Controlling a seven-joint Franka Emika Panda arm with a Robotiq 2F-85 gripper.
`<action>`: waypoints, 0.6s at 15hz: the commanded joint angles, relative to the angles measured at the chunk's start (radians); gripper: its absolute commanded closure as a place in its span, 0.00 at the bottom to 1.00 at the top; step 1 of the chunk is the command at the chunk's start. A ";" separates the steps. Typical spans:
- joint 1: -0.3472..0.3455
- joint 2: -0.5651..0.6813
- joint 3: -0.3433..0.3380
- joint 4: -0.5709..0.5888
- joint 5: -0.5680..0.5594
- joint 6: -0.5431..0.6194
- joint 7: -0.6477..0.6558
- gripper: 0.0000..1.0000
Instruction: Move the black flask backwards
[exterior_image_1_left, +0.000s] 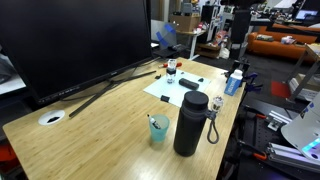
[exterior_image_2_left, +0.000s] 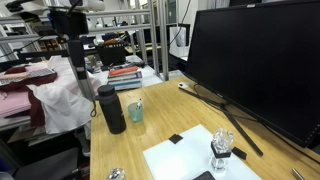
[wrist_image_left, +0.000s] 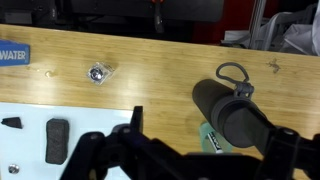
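Flask, tall matte black cylinder with rounded cap (exterior_image_1_left: 191, 122), stands upright near the edge of the wooden desk (exterior_image_1_left: 100, 120), beside a small teal cup (exterior_image_1_left: 159, 130). Hand (wrist_image_left: 211, 128) hovers spread, empty (a glancing approach could topple the flask or clip the cup).

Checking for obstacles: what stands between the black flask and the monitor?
A teal cup, beside the black flask; otherwise bare table, in both exterior views.

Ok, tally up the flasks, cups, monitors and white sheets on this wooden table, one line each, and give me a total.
Black flask: 1
Teal cup: 1
Monitor: 1
White sheet: 1
Total: 4
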 joint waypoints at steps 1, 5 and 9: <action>0.016 0.003 -0.006 0.000 0.018 -0.004 -0.021 0.00; 0.048 0.000 -0.012 -0.023 0.071 0.012 -0.064 0.00; 0.003 0.001 -0.002 0.000 -0.001 -0.002 0.001 0.00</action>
